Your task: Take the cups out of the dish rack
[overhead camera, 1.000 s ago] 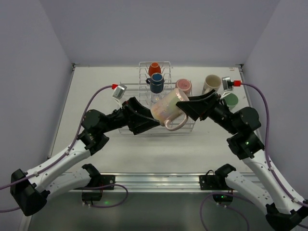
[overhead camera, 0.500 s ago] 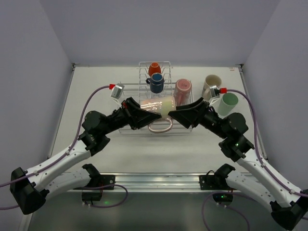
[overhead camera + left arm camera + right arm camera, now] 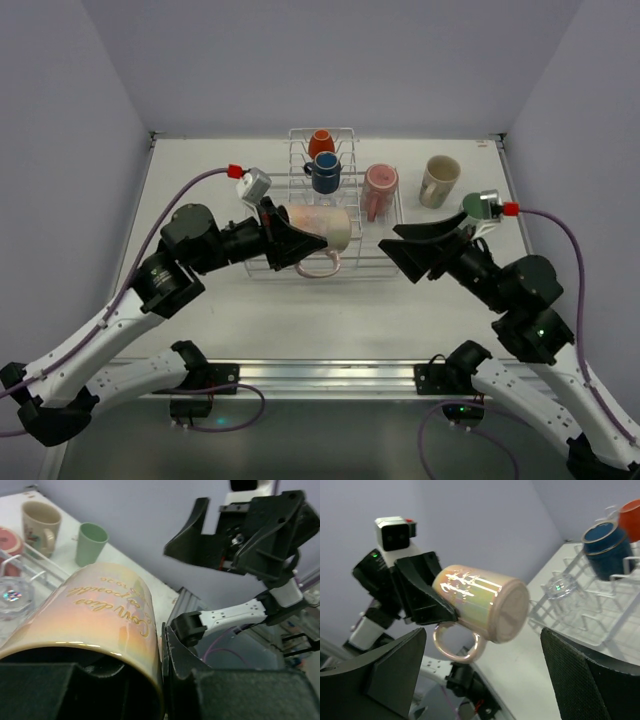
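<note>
Two pincers flank the dish rack (image 3: 370, 268): the left pincer (image 3: 305, 240) is clamped on the rim of a pearly pink mug (image 3: 325, 224), holding it sideways over the rack's near side, while the right pincer (image 3: 400, 253) gapes wide and empty above the worktop (image 3: 220, 300)
</note>
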`<action>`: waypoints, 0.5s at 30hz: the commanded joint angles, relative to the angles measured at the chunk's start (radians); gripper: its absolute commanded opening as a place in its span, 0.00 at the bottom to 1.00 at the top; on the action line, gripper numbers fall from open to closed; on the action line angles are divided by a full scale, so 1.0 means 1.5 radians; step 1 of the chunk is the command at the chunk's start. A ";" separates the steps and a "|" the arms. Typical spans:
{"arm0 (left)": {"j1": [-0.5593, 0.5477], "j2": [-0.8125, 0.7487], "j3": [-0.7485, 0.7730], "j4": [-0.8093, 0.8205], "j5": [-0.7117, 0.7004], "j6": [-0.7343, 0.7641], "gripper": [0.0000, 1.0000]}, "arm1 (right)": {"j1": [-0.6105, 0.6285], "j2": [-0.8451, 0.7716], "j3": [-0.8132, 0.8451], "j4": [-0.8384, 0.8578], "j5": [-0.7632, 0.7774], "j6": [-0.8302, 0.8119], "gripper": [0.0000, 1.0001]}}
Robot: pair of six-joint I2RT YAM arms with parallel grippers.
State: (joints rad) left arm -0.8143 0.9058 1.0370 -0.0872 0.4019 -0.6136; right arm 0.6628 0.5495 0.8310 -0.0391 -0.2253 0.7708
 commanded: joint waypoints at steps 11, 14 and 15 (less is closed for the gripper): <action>-0.003 -0.049 0.215 -0.494 -0.633 0.221 0.00 | 0.002 -0.005 0.111 -0.230 0.130 -0.151 0.99; -0.003 0.011 0.249 -0.471 -0.690 0.214 0.00 | 0.002 0.004 0.118 -0.231 0.121 -0.155 0.99; -0.002 0.033 0.260 -0.458 -0.709 0.217 0.00 | 0.001 0.004 0.119 -0.232 0.118 -0.160 0.99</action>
State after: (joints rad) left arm -0.8162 0.8730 1.3388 -0.8604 -0.4400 -0.3344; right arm 0.6628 0.5411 0.9661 -0.3634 -0.0448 0.5701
